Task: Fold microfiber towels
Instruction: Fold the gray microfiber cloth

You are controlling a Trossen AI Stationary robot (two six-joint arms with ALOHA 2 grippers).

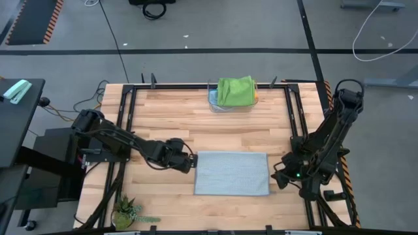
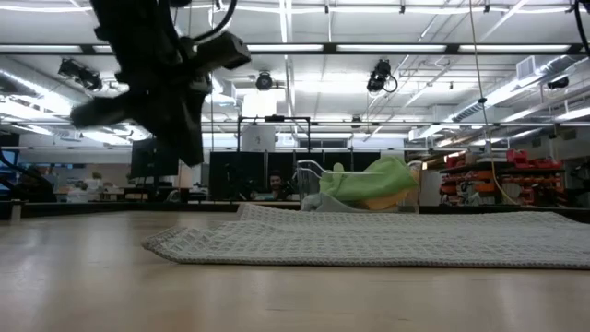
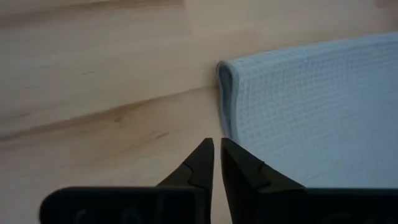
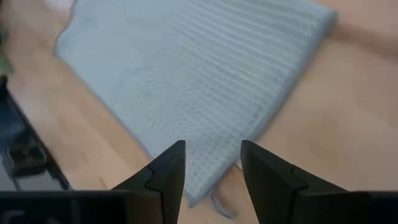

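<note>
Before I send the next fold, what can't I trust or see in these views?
- Stack at the table's far edge: under the green towel, the high view shows only slivers of cloths below; their number is hidden.
- Light blue towel: its layer count is unclear; the low view sees it edge-on.
- Left gripper: fingers nearly together beside the towel's edge; their exact height above the table is unclear.
- Right gripper: open near the towel's corner; exact height above it unclear.

Your left gripper (image 1: 191,161): arm stretched low across the table, fingers nearly together; your right gripper (image 1: 277,177): arm folded, fingers apart.
</note>
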